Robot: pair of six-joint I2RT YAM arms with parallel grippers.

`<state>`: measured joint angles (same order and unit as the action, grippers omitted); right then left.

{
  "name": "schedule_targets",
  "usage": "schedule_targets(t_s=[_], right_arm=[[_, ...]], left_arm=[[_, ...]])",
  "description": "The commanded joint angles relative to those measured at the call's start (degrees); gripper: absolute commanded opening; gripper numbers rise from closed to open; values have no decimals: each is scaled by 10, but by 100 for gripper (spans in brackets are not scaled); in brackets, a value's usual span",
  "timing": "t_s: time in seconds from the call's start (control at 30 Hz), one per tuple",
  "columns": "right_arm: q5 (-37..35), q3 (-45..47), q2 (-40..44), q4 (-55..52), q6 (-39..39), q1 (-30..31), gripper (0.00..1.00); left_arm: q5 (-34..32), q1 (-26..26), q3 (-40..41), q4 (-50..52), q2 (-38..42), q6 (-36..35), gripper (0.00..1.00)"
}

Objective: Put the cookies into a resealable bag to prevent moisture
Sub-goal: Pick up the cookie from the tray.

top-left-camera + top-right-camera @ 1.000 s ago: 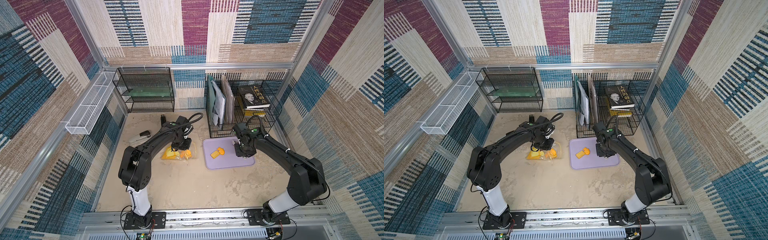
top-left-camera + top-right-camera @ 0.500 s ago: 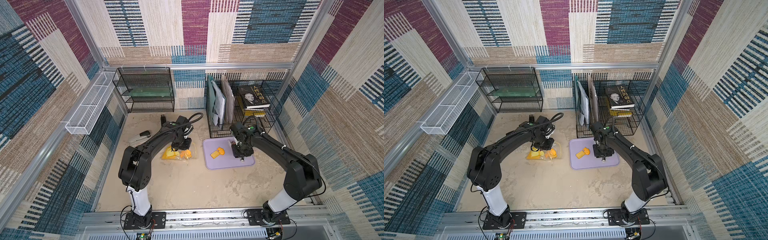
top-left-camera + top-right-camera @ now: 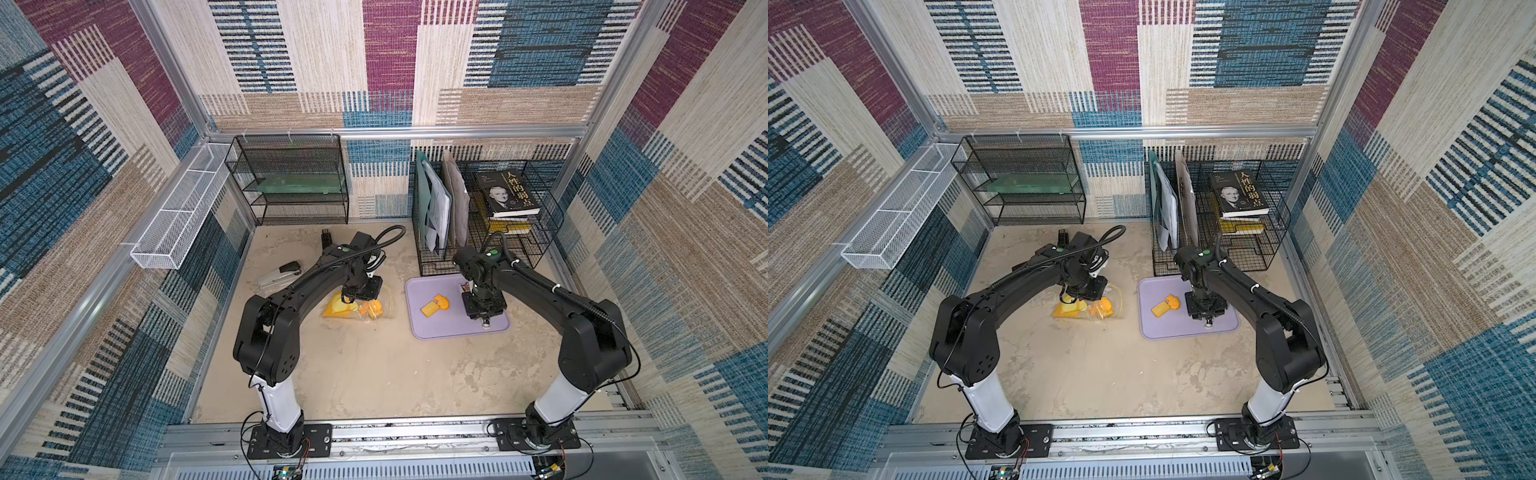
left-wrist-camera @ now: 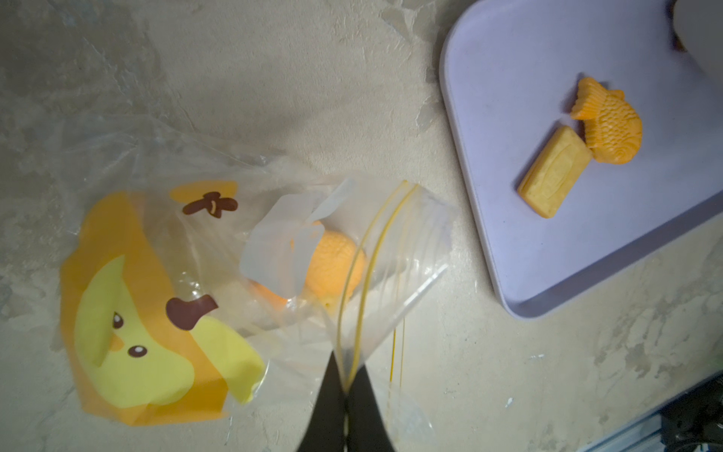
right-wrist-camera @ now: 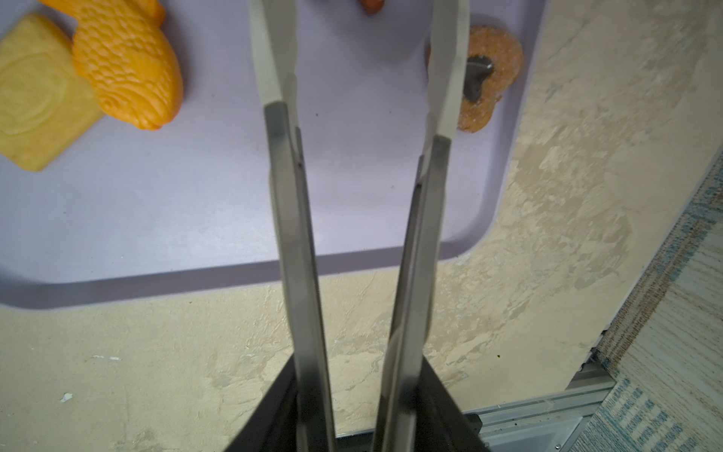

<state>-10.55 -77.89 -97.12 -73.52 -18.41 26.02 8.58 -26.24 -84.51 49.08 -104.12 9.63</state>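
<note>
The only text that could be read was the gold Chinese title 人性的弱点, printed down the dark cover of the book (image 3: 508, 193) on top of a stack in the black wire rack (image 3: 515, 249); it was legible in both top views. The smaller lines on that cover were too small to read. The resealable bag (image 4: 156, 313) carried a printed chick face and brown marks, but no letters that could be made out.
</note>
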Motion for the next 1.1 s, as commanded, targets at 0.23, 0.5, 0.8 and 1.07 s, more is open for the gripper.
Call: schedule_targets(t_s=[0.23, 0.5, 0.8, 1.07], right_arm=[[13, -6, -1, 15, 7, -2, 33], [16, -11, 55, 13, 8, 5, 31], [17, 36, 89, 14, 6, 10, 30], [64, 48, 144, 27, 2, 17, 30]], left_arm=[[7, 3, 0, -9, 0, -12, 0], [13, 3, -1, -9, -4, -9, 0], [26, 3, -10, -4, -1, 0, 0], [45, 3, -13, -4, -11, 3, 0]])
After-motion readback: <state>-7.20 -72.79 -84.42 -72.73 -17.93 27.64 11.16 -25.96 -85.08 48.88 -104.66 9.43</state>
